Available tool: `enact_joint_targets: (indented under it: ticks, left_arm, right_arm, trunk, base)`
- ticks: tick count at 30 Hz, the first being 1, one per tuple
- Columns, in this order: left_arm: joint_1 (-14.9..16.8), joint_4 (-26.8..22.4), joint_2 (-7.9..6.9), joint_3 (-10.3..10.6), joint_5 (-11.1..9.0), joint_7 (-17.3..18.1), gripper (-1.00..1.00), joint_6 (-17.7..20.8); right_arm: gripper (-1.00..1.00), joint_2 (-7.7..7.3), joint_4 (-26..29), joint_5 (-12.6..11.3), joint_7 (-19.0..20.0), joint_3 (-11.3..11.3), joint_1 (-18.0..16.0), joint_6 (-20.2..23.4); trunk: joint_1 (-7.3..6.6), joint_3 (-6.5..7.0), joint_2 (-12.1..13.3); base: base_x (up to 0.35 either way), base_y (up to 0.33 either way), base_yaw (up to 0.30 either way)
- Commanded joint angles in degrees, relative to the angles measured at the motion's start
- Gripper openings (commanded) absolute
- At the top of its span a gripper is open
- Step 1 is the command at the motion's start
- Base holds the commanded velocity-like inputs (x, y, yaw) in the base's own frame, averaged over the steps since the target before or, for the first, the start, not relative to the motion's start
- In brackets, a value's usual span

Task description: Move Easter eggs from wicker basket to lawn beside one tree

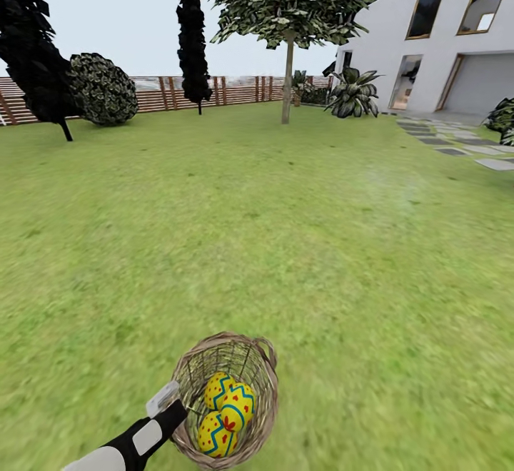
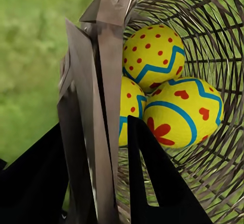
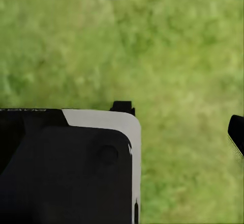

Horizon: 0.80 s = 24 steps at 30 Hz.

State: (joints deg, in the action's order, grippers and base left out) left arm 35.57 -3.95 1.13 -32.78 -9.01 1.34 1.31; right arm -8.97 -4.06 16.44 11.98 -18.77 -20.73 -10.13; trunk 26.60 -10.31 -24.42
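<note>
Your left gripper (image 2: 96, 147) is clamped on the rim of the small round brown woven-twig basket (image 1: 246, 357), one dark finger outside the wall and one inside, as the left wrist view shows. In the head view that arm comes in from the bottom left of the frame and meets the basket's left rim at the bottom centre. The three small yellow Easter eggs (image 1: 225, 403) with blue zigzag bands and red marks all lie inside the basket, bunched and touching one another; in the left wrist view they sit just beyond the inner finger (image 2: 152, 178).

Your right gripper (image 3: 180, 117) hangs over bare grass; two dark fingertips show well apart with nothing between them, so its jaws are open.

The wide green lawn (image 1: 285, 228) with yellowish patches fills the middle of the head view. The tree (image 1: 288, 75) with the straight pale trunk and broad green-and-white canopy stands at the upper centre, far from the basket. Behind it runs the brown slatted wooden fence (image 1: 164, 93), and the white house (image 1: 428, 36) fills the upper right.
</note>
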Motion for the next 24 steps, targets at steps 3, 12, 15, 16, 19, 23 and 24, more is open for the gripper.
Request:
enact_joint_targets:
  ticks: [3,12,15,16,19,23,24]
  left_arm:
    - [0.03,-0.09,0.01,-0.09,-0.66,0.20,-1.00,0.16]
    - [0.03,-0.09,0.01,-0.09,-0.66,0.15,-1.00,0.18]
    - [0.03,-0.09,0.01,-0.09,-0.66,0.15,-1.00,0.18]
    - [0.03,-0.09,0.01,-0.09,-0.66,0.15,-1.00,0.18]
    - [0.03,-0.09,0.01,-0.03,-0.70,0.18,-1.00,0.18]
    - [0.03,-0.09,0.01,-0.07,-0.69,0.20,-1.00,0.18]
    - [0.03,-0.09,0.01,-0.08,-0.67,0.21,-1.00,0.18]
  right_arm:
    - [1.00,-0.07,-0.25,0.43,0.06,-0.48,-0.10,-0.42]
    - [1.00,-0.05,-0.25,0.43,0.06,-0.48,-0.10,-0.42]
    - [1.00,-0.06,-0.25,0.43,0.06,-0.48,-0.10,-0.42]
    - [1.00,-0.04,-0.25,0.43,0.06,-0.48,-0.10,-0.42]
    - [1.00,-0.06,-0.25,0.43,0.06,-0.48,-0.10,-0.42]
    - [1.00,-0.05,-0.25,0.43,0.06,-0.48,-0.10,-0.42]
    - [1.00,0.02,-0.25,0.47,0.06,-0.47,-0.10,-0.52]
  trunk:
    - [0.06,-0.10,-0.11]
    - [0.06,-0.10,-0.11]
    - [0.06,-0.10,-0.11]
    - [0.06,-0.10,-0.11]
    - [0.06,-0.10,-0.11]
    - [0.06,-0.10,-0.11]
    - [0.06,-0.10,-0.11]
  base:
    - [0.341,0.000,0.000]
    - [0.341,0.000,0.000]
    - [0.340,0.000,0.000]
    - [0.341,0.000,0.000]
    - [0.341,0.000,0.000]
    - [0.341,0.000,0.000]
    - [0.341,0.000,0.000]
